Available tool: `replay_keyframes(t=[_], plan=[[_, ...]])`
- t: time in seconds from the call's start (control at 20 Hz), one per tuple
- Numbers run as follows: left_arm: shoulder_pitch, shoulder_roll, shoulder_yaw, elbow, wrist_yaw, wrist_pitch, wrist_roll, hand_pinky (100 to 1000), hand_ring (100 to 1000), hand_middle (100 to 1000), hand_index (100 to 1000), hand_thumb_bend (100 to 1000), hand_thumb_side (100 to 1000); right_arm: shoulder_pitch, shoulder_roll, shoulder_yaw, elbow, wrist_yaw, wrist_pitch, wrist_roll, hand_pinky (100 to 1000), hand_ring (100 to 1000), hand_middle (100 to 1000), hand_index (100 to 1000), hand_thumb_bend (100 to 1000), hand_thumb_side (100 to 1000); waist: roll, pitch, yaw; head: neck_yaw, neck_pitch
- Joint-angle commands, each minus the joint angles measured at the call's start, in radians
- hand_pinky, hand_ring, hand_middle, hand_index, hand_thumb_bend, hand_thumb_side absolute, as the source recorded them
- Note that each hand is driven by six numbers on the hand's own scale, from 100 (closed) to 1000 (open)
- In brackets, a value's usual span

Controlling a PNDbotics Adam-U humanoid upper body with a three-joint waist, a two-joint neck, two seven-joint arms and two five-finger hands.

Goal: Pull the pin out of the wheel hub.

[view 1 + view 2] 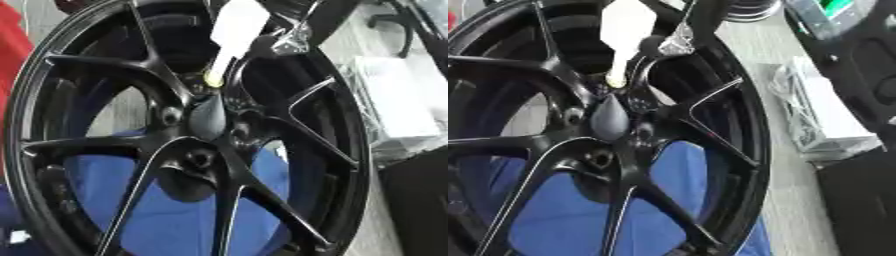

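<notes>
Big black wheel hub (188, 130) fills the view, standing tilted, its spokes fanning out from a dark centre cap (206, 118). Just above that cap sits the pin (234, 37): a pale, whitish piece, broad at the top and narrowing to a yellowish tip that meets the hub at a bolt hole beside the centre. The right hand (677, 41) comes down from the top edge, black with a silver joint showing, right against the pin's upper part; whether its fingers are curled round the pin I cannot tell, since the pin hides them. Blue cloth (188, 212) shows through the lower spokes. Off to the right of the rim lies a pale wrapped pack (815, 112) on the grey surface (785, 200).
</notes>
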Motion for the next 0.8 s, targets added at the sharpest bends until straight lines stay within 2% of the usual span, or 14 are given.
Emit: replay_keyframes(t=[0.05,0.35,0.6,0.8], plan=[[0.001,0.017,0.011,-0.021,0.004,0.000,0.003,832,644,618,742,268,670,-0.009,-0.062,-0.059,-0.031,-0.032,0.015,-0.019,829,666,393,431,100,100,0.013,-0.038,-0.009,0.014,-0.001],[0.011,0.012,0.019,-0.021,0.004,-0.001,0.011,832,645,618,742,269,668,0.085,-0.159,-0.185,-0.068,-0.096,0.066,-0.097,830,660,397,439,100,100,0.036,-0.056,-0.048,0.047,0.012],[0.018,0.003,0.028,-0.021,0.007,-0.005,0.020,833,645,618,743,272,663,0.208,-0.238,-0.309,-0.081,-0.079,0.113,-0.173,834,677,419,459,100,100,0.066,-0.075,-0.088,0.074,0.022],[0.022,-0.003,0.038,-0.021,0.008,-0.008,0.030,834,646,619,743,275,660,0.305,-0.269,-0.407,-0.041,-0.036,0.153,-0.233,831,668,428,469,100,100,0.094,-0.089,-0.131,0.100,0.025]])
